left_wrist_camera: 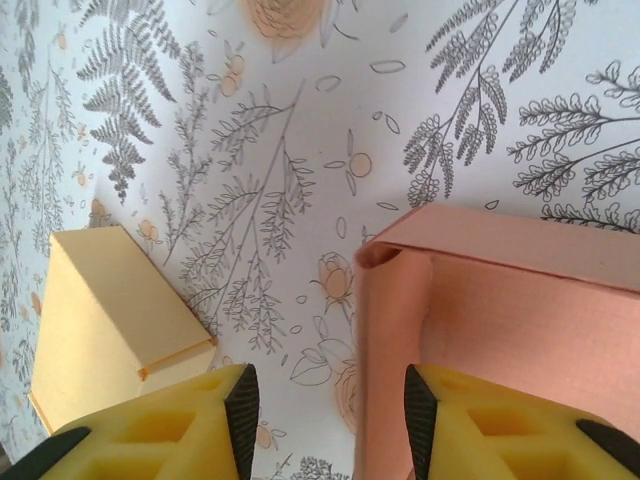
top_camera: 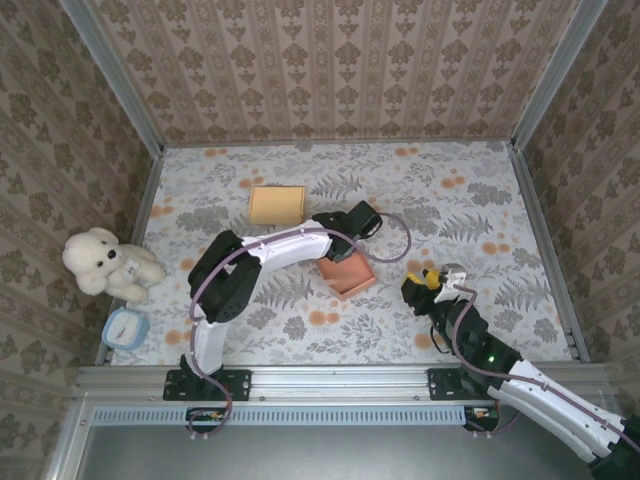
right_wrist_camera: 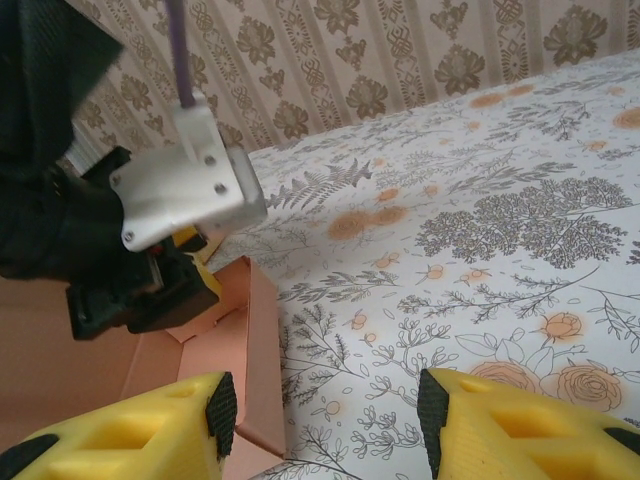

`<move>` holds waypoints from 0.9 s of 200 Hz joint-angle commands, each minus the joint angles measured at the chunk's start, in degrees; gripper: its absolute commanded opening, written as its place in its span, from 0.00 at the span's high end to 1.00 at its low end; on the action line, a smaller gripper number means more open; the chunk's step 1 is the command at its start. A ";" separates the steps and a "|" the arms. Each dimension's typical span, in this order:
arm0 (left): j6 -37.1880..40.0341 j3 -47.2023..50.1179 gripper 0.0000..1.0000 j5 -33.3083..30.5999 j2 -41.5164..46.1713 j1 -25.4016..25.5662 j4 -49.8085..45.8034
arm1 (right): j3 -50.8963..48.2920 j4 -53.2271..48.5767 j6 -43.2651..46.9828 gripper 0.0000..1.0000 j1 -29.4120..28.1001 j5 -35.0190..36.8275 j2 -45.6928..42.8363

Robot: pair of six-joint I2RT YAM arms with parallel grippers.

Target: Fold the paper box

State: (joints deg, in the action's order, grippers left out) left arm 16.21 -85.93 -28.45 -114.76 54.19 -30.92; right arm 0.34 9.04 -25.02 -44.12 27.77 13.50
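Sitting open-topped, salmon paper box (left_wrist_camera: 500,300), corner curled

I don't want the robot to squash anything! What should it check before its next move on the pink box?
1. Left hand open: ok, its fingers stand apart.
2. Pink box wall between the left hand's fingers: ok, the wall lies in the gap, close to one finger and not squeezed.
3. Right hand free: ok, it is open, holds nothing and sits beside the pink box.
4. Yellow box out of the way: ok, it lies apart from the pink box.
5. Teddy bear out of the way: ok, it sits far off on the left side.
6. All pink box walls standing up: cannot tell, the left arm hides part of it.
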 commanded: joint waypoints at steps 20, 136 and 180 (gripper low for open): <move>-4.19 -0.50 0.53 3.51 5.46 -1.10 -0.61 | -0.65 1.25 0.92 0.46 0.13 -0.92 -0.58; -55.04 -5.08 0.43 -4.70 23.95 -1.10 -19.39 | 0.73 3.05 0.82 0.45 0.15 -1.74 3.55; -76.35 3.25 0.39 0.71 29.60 -0.28 -18.25 | 3.95 4.48 -1.29 0.41 0.16 -3.93 10.47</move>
State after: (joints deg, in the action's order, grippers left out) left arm -43.11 -86.96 -31.27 -86.50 53.21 -47.33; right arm 1.02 10.57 -24.60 -44.12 26.00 21.28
